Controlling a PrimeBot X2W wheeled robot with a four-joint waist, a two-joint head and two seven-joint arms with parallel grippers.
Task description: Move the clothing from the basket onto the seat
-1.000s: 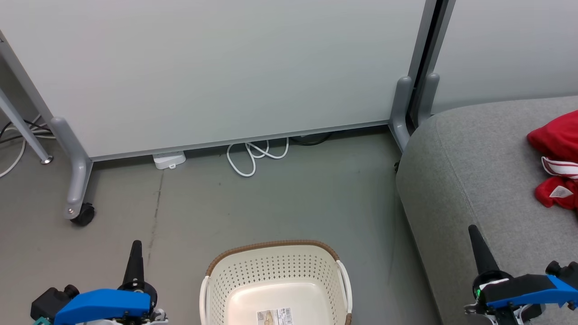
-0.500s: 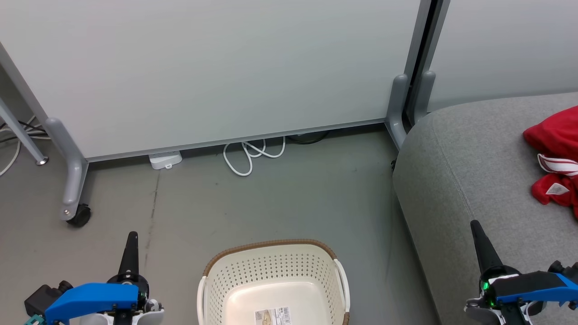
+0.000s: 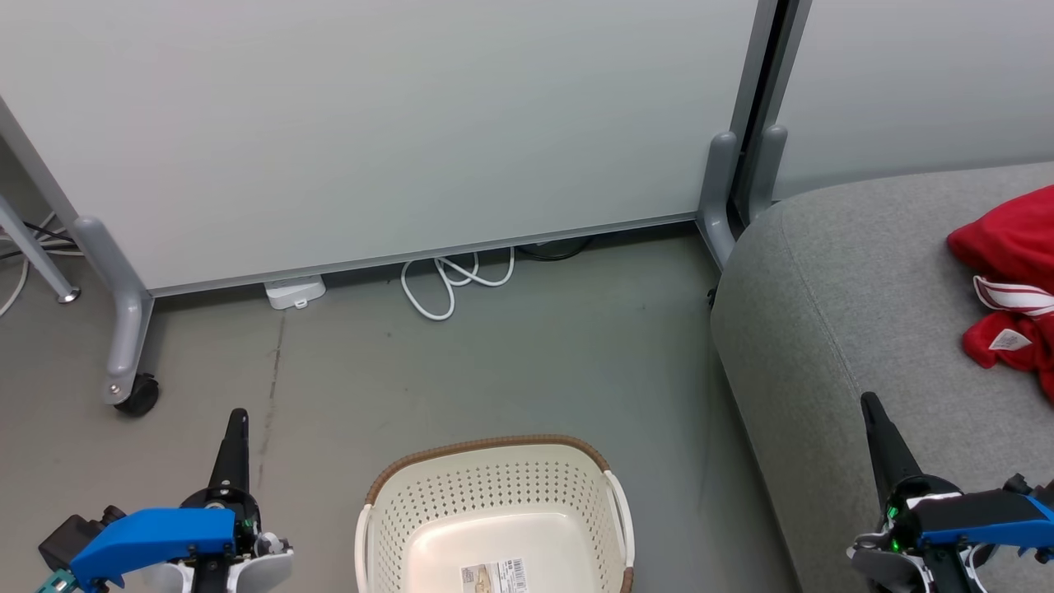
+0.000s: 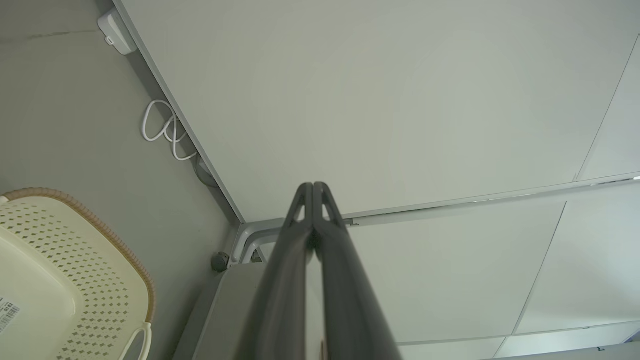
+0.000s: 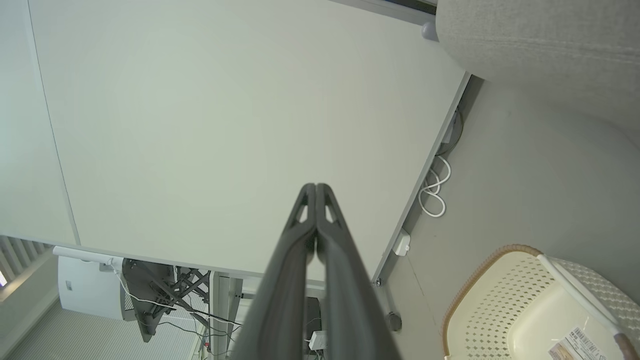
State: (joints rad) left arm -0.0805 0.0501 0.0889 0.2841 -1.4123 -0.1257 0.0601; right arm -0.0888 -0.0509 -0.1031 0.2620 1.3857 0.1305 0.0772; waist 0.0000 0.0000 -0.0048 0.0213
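The cream basket [image 3: 494, 502] stands on the floor at the bottom middle of the head view, with only a barcode label showing on its bottom; its rim also shows in the left wrist view [image 4: 100, 235] and the right wrist view [image 5: 505, 280]. Red clothing [image 3: 1009, 280], with white striped trim and a white patch, lies on the grey seat [image 3: 856, 305] at the right edge. My left gripper [image 3: 238, 414] is shut, left of the basket. Over the seat's front part my right gripper [image 3: 867, 401] is shut too. Both point up at the wall panel with nothing between the fingers [image 4: 312, 186] [image 5: 316, 186].
A white partition panel [image 3: 395, 123] on grey legs with a caster [image 3: 136, 395] stands behind the floor. A coiled white cable [image 3: 449, 284] and a white power block [image 3: 294, 291] lie at its foot. A second panel [image 3: 914, 82] stands behind the seat.
The whole head view has drifted a little left and up, so the camera has moved. Both grippers stay shut and have moved a little up the view relative to the basket and the seat.
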